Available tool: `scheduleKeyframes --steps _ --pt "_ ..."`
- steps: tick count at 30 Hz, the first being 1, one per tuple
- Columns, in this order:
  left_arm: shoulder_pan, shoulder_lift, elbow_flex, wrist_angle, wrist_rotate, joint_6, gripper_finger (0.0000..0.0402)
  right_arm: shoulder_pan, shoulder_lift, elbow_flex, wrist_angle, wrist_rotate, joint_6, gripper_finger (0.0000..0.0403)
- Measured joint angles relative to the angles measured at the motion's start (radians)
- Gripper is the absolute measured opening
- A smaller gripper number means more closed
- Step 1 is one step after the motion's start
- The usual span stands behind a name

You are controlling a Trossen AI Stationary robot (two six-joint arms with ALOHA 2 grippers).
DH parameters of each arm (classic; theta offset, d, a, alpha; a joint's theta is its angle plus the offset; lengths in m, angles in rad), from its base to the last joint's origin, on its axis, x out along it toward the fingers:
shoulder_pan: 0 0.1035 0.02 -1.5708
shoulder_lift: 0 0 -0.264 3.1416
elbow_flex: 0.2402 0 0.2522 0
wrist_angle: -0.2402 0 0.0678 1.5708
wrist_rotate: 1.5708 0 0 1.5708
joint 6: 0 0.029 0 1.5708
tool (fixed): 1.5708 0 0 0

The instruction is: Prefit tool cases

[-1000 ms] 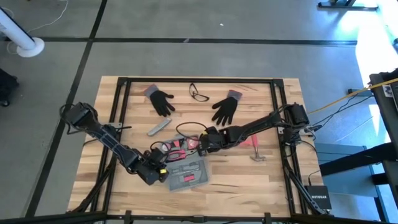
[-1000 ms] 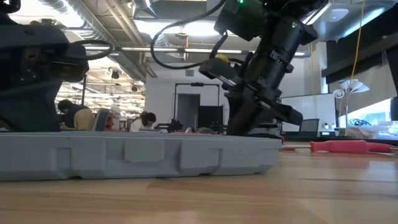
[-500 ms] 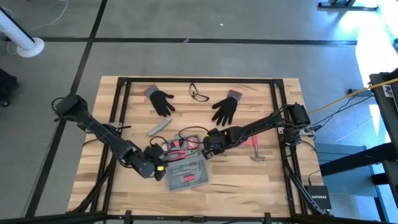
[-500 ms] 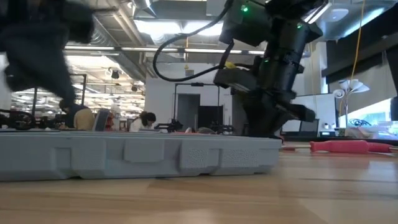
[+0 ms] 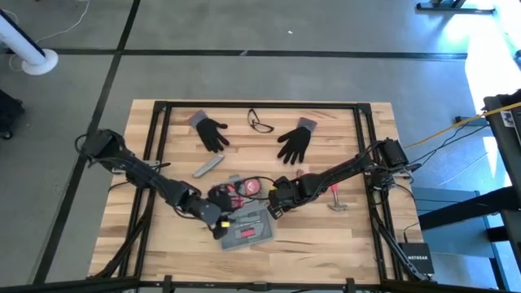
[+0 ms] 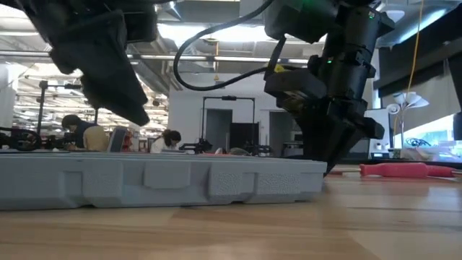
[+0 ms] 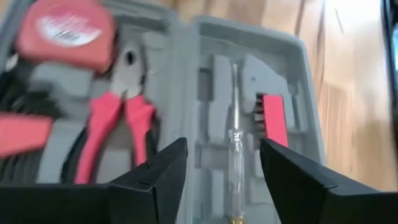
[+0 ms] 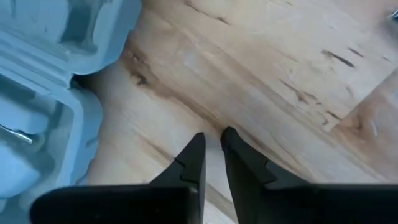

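High view: the flat blue-grey plastic tool case (image 5: 244, 220) is lying open on the wooden counter (image 5: 358, 236), just below the frame's centre. The left tool (image 5: 221, 225) is hovering at the case's left edge and the right tool (image 5: 274, 208) at its right edge. Two black gloves (image 5: 213, 133) are resting well apart from it, toward the upper middle.

Low view: the case wall (image 6: 162, 180) is filling the lower left, with both arms hanging above it. The left fingertips are in sight above the case, the right ones low by its right end.

Left wrist view: the left tool's fingers (image 7: 163, 171) are standing wide apart, holding nothing, over a clear-handled screwdriver (image 7: 234, 168) seated in its recess, beside red-handled pliers (image 7: 118, 124) and a red tape measure (image 7: 65, 31).

Right wrist view: the right tool's fingers (image 8: 196, 155) are nearly together, empty, over bare wood beside the case's corner (image 8: 56, 93).

To do this well, each tool should be pressed squarely into its matching recess. Whether every recess is filled is hard to make out.
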Motion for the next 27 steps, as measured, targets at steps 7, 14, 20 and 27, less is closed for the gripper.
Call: scheduleKeyframes --steps 7,14,20,27 --pt "0.000 0.138 0.099 -0.010 0.011 0.137 0.0199 -0.001 0.000 0.000 -0.001 0.006 0.009 0.0058" --pt "-0.002 0.184 0.121 -0.059 0.033 0.038 0.0198 -0.001 0.000 0.000 -0.001 0.011 0.021 0.0058" --pt "-0.003 0.188 0.122 -0.134 0.053 0.030 0.0198 -0.001 0.000 -0.001 -0.001 0.027 0.021 0.0058" --pt "-0.003 0.194 0.123 -0.153 0.036 0.083 0.0195 -0.001 0.001 -0.001 -0.002 0.042 0.021 0.0058"
